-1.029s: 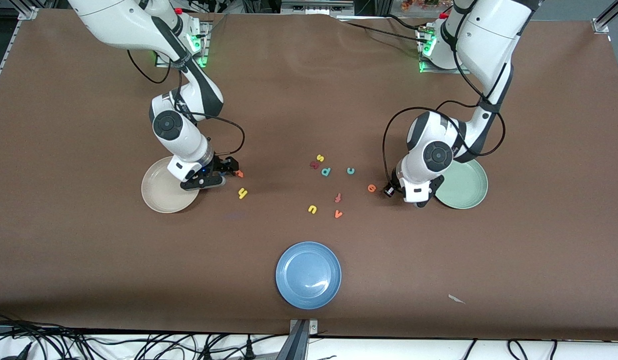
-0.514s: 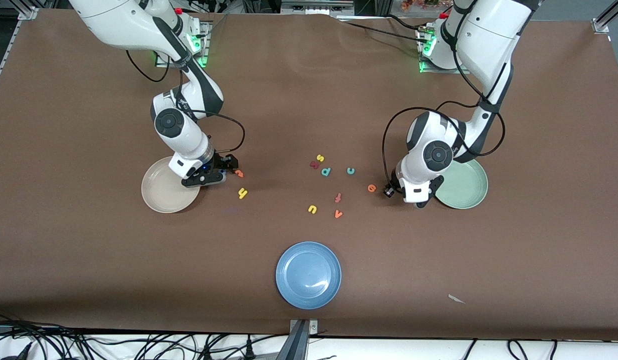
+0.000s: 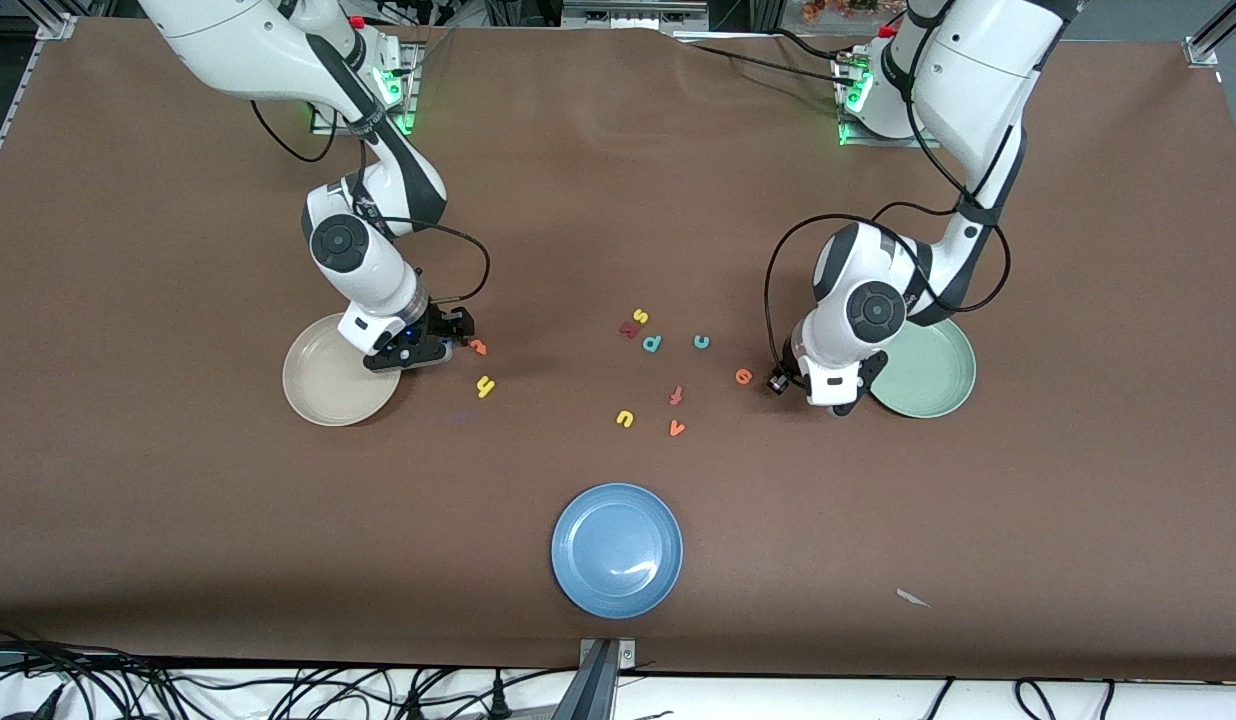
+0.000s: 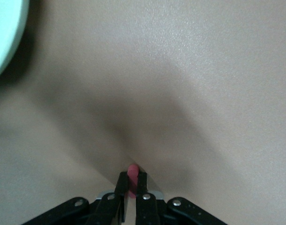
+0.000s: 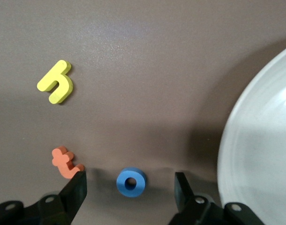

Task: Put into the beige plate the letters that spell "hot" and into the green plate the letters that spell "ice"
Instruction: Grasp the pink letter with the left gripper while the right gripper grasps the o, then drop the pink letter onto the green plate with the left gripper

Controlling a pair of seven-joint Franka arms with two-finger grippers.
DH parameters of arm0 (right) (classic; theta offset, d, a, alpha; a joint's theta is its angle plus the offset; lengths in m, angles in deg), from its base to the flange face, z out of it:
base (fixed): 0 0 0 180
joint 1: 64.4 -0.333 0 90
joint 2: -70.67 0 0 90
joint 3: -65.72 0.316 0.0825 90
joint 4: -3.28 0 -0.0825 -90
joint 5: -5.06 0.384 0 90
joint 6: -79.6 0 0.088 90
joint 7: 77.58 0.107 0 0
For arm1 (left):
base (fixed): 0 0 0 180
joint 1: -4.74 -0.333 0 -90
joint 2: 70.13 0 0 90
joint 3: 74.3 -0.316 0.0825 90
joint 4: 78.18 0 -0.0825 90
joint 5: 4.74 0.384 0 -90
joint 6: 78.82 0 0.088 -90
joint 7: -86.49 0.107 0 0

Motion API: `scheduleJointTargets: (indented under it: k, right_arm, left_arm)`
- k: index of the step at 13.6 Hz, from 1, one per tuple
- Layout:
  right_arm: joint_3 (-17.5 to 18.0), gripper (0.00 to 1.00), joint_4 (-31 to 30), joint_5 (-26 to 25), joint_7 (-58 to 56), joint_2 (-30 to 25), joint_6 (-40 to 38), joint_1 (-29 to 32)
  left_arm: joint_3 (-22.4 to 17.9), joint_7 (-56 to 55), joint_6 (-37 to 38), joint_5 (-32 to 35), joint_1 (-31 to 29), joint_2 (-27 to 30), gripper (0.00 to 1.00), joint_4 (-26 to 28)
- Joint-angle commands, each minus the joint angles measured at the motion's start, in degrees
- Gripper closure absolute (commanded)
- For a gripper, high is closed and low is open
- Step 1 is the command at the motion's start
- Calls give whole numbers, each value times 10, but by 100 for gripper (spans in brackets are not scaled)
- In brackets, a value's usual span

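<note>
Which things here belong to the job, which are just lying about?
Job: yellow h, orange t, blue o inside the right gripper, beige plate, red i in left gripper, teal c, orange e, green plate.
Lying about: blue plate, yellow u, orange v, teal p, red f, yellow s.

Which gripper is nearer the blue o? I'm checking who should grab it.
Right. The right gripper stands open astride the blue o, beside the beige plate. The left gripper, shut on a dark red letter, is by the green plate.
</note>
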Motion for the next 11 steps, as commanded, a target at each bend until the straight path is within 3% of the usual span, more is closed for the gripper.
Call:
scheduleJointTargets:
  k: [1,6,9,11]
  right_arm:
    - [-1,25,-15,-13,7,-10,12,3]
    - [-2,36,-17,-19,8,-8,14,3]
    - [-2,43,-17,-19,8,-7,14,2]
    - [-2,48,-17,-19,10,-6,14,2]
  left_arm:
    - [-5,52,113,-8,-18,49,100,-35]
    - [-4,205,293,-9,-89,110,100,-71]
    - [-7,327,332,-6,-143,120,100,-68]
    - [-5,396,332,36,-172,112,100,-57]
